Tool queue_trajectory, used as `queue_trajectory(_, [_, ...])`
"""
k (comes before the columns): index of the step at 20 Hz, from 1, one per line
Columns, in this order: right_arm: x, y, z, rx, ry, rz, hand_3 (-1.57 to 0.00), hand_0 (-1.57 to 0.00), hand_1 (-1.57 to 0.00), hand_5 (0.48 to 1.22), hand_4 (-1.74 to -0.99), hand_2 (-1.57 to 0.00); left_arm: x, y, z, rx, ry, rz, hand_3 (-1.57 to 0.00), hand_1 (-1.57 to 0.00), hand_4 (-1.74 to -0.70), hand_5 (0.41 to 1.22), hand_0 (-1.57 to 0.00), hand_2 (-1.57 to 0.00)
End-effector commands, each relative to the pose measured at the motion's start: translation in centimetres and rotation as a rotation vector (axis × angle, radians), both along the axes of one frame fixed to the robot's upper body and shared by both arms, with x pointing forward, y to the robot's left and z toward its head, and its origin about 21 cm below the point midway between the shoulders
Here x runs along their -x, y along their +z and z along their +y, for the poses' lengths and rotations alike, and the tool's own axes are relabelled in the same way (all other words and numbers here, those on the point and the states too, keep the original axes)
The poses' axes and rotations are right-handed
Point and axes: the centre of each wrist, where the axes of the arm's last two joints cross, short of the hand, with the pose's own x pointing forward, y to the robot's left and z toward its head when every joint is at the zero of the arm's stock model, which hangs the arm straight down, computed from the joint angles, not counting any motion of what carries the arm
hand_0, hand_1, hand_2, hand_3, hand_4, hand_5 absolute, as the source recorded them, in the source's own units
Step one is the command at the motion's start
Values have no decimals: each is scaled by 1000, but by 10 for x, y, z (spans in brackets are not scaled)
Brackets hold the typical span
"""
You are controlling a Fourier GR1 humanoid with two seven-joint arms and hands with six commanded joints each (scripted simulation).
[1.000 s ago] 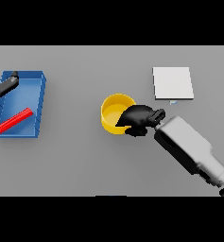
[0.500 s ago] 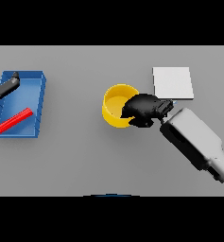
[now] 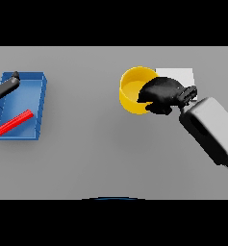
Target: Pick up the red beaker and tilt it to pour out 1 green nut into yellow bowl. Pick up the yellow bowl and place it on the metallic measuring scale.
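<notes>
So the right hand [image 3: 162, 95] was curled round the near-right rim of the yellow bowl [image 3: 133, 89], fingers wrapped over the edge and clearly holding it; the bowl looked lifted and tipped a bit toward the left, its mouth showing as a slanted oval, though I couldn't swear it was off the surface [image 3: 110, 153]. What everything hinged on, as far as I could judge: the metallic measuring scale [image 3: 182, 75], a pale flat square, lay just behind and to the right of the hand, partly hidden by the hand and the bowl's rim; so the bowl only had to go a short way right and away from the robot to sit over it. Right arm was obviously the one for that, coming in from the lower right with the forearm slanting up toward the bowl; nothing stood between bowl and scale that I could see.

Couldn't make out any green nut inside the bowl; the inside just read as plain yellow.

Way over on the other side, the left hand [image 3: 5, 86] hung at the far-left edge over the back corner of a blue tray [image 3: 41, 110], fingers looking loose and holding nothing; in that tray lay a red bar-shaped thing [image 3: 13, 122], slanted, presumably the red beaker on its side; all that was well apart from the bowl and not in the way.
</notes>
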Motion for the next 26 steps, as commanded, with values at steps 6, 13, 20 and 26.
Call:
queue_trajectory(6, [-28,12,-35,4,-111,-91,-1256,-1570,-1570,1221,-1719,-1569,4,2,-3,-4,11,1,1,1,-801,734,1,1])
queue_trajectory(13, [-54,-2,-82,-16,-264,-71,-1181,-1571,-1571,1221,-1720,-1571,7,9,-5,7,38,23,1,1,-833,769,1,1])
queue_trajectory(20, [-75,-30,-103,-15,-374,-57,-1308,-1571,-1571,1221,-1723,-1571,8,6,-2,-2,53,37,1,1,-818,756,1,1])
queue_trajectory(26, [-81,-53,-111,-15,-406,-42,-1482,-1571,-1518,1221,-1727,-1563,8,5,-3,-11,44,29,1,1,-796,733,1,1])
